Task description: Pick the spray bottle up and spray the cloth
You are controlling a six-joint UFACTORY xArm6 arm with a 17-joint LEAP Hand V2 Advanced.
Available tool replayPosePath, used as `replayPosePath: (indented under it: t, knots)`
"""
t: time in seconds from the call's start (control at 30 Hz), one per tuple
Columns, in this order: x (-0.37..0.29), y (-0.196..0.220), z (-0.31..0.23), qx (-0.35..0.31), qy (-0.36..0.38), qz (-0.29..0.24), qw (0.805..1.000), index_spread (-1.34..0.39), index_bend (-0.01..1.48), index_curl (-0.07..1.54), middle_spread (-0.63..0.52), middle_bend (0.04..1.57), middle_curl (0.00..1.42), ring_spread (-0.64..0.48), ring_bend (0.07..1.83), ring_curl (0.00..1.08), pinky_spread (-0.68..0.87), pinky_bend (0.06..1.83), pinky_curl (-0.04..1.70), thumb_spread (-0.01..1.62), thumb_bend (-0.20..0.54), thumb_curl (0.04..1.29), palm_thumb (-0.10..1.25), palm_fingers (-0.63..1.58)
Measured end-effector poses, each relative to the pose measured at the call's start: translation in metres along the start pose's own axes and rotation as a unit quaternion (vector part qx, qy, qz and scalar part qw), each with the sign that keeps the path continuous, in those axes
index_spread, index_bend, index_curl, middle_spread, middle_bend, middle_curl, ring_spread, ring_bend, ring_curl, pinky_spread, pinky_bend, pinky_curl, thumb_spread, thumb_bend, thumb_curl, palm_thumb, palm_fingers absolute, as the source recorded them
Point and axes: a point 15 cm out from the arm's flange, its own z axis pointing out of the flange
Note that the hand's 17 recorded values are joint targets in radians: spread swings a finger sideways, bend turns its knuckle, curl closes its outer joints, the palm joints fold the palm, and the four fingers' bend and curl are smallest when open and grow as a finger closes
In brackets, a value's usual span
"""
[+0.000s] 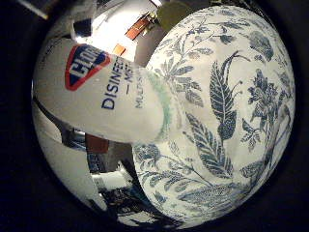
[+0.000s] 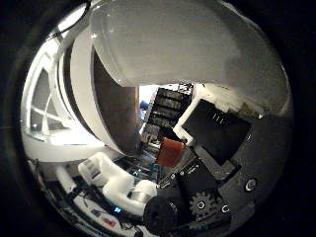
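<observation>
The white spray bottle (image 1: 106,92) with a red and blue label fills much of the little finger side palm view, close against the palm. The cloth (image 1: 227,106), white with a blue leaf and flower print, spreads out just beside and beyond the bottle. In the thumb side palm view the bottle's white body (image 2: 178,49) curves across the picture. My right hand (image 2: 212,148) shows there as black, white and geared parts.
Past the bottle, the thumb side palm view shows shelves (image 2: 163,107) in the room and a small orange thing (image 2: 173,150). A white surface (image 1: 68,159) lies under the bottle beside the cloth.
</observation>
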Motion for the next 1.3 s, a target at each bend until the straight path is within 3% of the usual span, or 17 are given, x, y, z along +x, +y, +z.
replayPosePath:
  t: [0.23,0.43,0.53,0.6,0.67,0.83,1.03,1.3]
  knots:
    - [0.004,0.006,-0.007,-0.017,0.007,0.0,1.0,-0.35,0.41,0.76,-0.21,0.95,0.59,-0.26,1.16,0.51,-0.48,1.01,0.7,0.41,-0.033,0.78,0.92,0.88]
    - [0.01,0.007,-0.02,-0.025,0.019,0.004,0.999,-0.37,0.23,0.77,-0.22,0.9,0.63,-0.27,1.16,0.54,-0.49,1.07,0.72,0.47,-0.032,0.76,0.93,0.67]
    - [0.011,0.006,-0.023,-0.024,0.022,0.006,0.999,-0.37,0.18,0.75,-0.21,0.79,0.62,-0.26,1.16,0.55,-0.44,1.06,0.73,0.58,-0.027,0.74,0.93,0.48]
    - [0.014,0.011,-0.024,-0.036,0.03,0.007,0.999,-0.37,0.24,0.74,-0.18,0.69,0.59,-0.2,1.04,0.52,-0.32,0.95,0.72,0.73,-0.023,0.72,0.91,0.24]
    - [0.019,0.016,-0.029,-0.05,0.042,0.005,0.998,-0.37,0.26,0.68,-0.11,0.59,0.53,-0.07,0.91,0.47,-0.07,0.87,0.69,0.86,-0.027,0.68,0.87,0.13]
    - [0.026,0.014,-0.039,-0.054,0.057,0.006,0.997,-0.33,0.24,0.56,-0.01,0.43,0.43,0.11,0.71,0.35,0.31,0.73,0.57,0.95,-0.025,0.62,0.83,0.09]
    - [0.025,0.014,-0.04,-0.054,0.058,0.007,0.997,-0.29,0.19,0.47,0.03,0.33,0.37,0.18,0.57,0.29,0.43,0.58,0.45,0.97,-0.024,0.57,0.83,0.15]
    - [0.038,0.016,-0.061,-0.059,0.084,0.02,0.995,-0.26,0.17,0.4,0.08,0.27,0.35,0.21,0.47,0.25,0.47,0.49,0.37,0.99,-0.024,0.54,0.81,0.17]
